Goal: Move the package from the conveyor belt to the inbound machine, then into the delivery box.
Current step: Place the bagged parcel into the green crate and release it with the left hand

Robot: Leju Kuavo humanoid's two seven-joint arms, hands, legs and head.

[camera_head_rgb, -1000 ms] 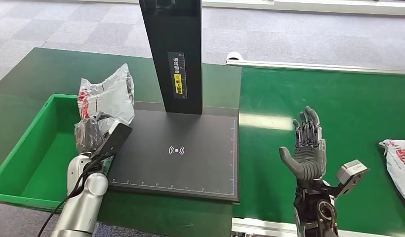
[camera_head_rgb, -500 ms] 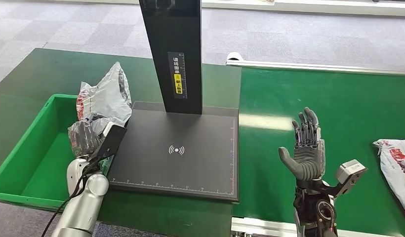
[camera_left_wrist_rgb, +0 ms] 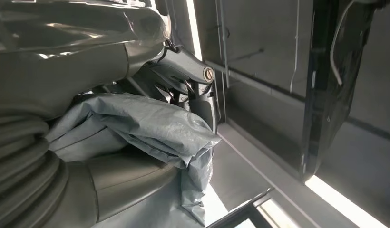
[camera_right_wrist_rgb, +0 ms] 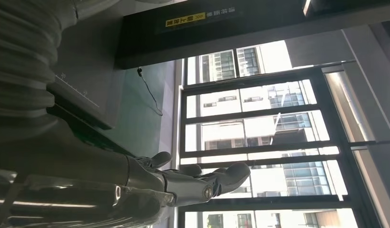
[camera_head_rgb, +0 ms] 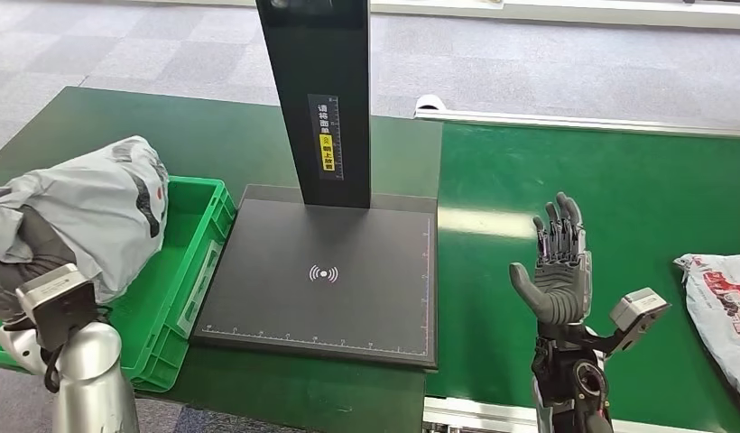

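Observation:
My left hand (camera_head_rgb: 25,263) grips a crumpled grey package (camera_head_rgb: 100,209) and holds it up over the left part of the green delivery box (camera_head_rgb: 193,257). In the left wrist view the package (camera_left_wrist_rgb: 150,124) is clamped between the dark fingers (camera_left_wrist_rgb: 193,78) and the thumb. The inbound machine's black platform (camera_head_rgb: 323,275) with its tall pillar (camera_head_rgb: 318,99) stands bare to the right of the box. My right hand (camera_head_rgb: 558,271) is raised, open and upright over the green conveyor belt (camera_head_rgb: 619,194); the right wrist view shows its fingers (camera_right_wrist_rgb: 202,183) spread.
A second white and red package (camera_head_rgb: 723,307) lies on the belt at the far right edge. The box sits on a dark green table (camera_head_rgb: 123,117) left of the machine. Grey carpet floor lies beyond.
My left arm has swung left and toward me, carrying the package from the platform's left edge to above the box. The package on the belt has drifted slightly left. The right hand stayed put.

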